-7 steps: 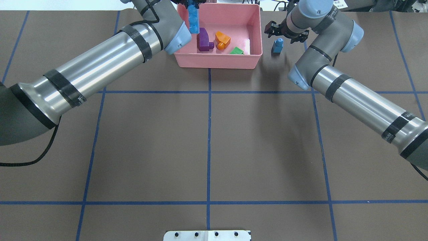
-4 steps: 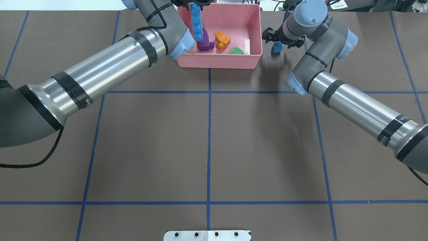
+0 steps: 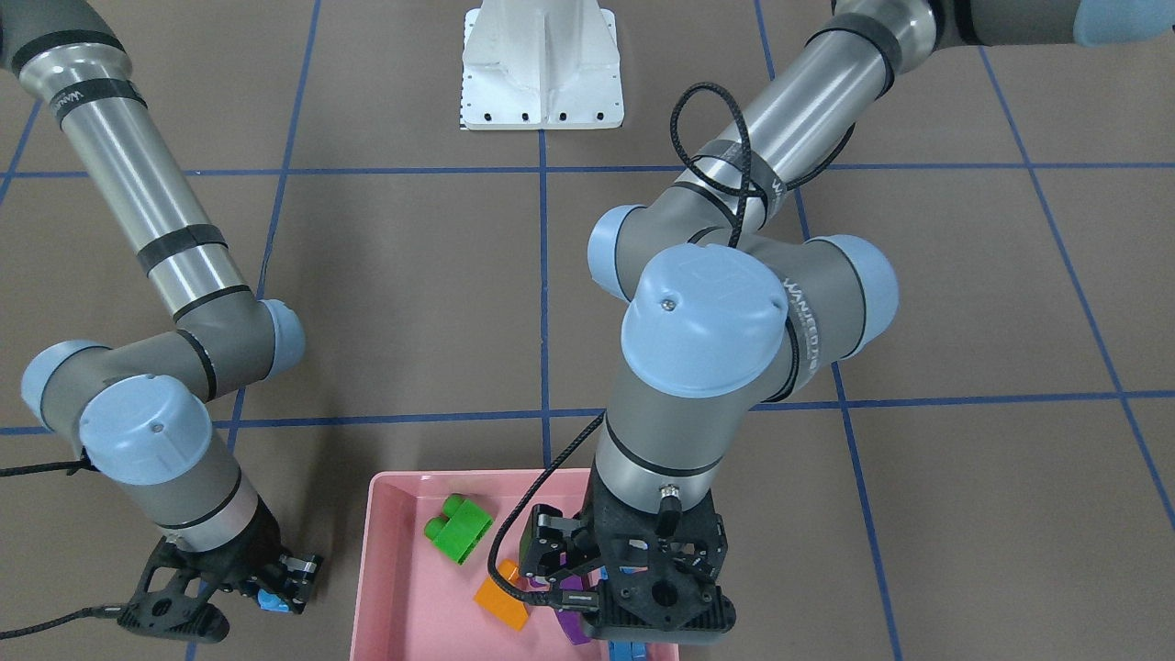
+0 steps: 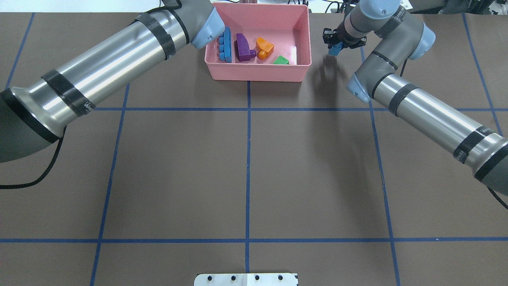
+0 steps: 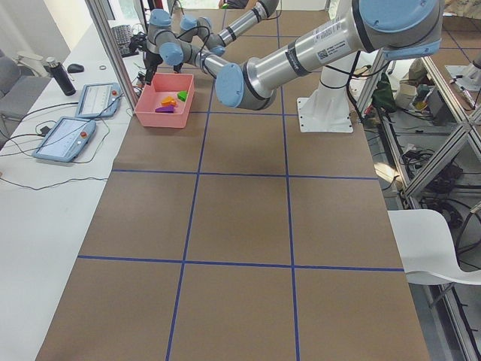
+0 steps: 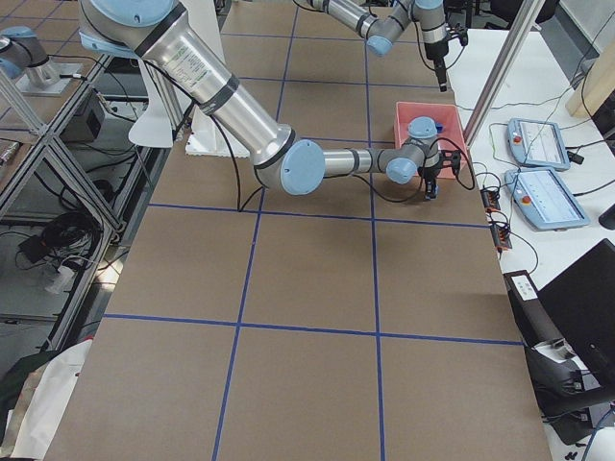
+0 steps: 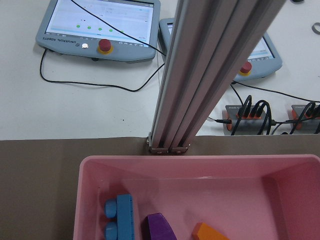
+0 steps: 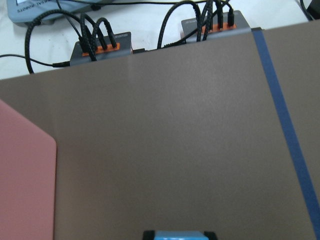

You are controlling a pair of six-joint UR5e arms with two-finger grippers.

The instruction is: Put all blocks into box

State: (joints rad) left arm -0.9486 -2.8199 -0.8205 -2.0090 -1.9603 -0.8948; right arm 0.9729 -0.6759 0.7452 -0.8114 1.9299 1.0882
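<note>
The pink box [image 4: 258, 73] stands at the table's far edge. In it lie the long light-blue block [image 4: 225, 44], the purple block [image 4: 243, 47], the orange block [image 4: 264, 47] and the green block [image 4: 281, 60]. My left gripper [image 3: 633, 606] hovers over the box [image 3: 404, 588], open and empty; the overhead view cuts it off. The left wrist view shows the box [image 7: 200, 185] with the long blue block [image 7: 120, 215] at its left. My right gripper [image 4: 337, 43] is shut on the small light-blue block [image 4: 335, 49], on the table right of the box. That block also shows in the front-facing view [image 3: 273, 601] and the right wrist view [image 8: 177, 235].
An aluminium post [image 7: 200, 75] stands right behind the box, with teach pendants [image 7: 100, 25] and cable boxes [image 8: 100, 45] beyond the table edge. The white robot base [image 4: 246, 279] sits at the near edge. The box corner [image 8: 25, 190] is left of the right gripper.
The left gripper let go of the long light-blue block, which now lies at the box's left side, and the arm pulled back. The right gripper shut on the small light-blue block.
</note>
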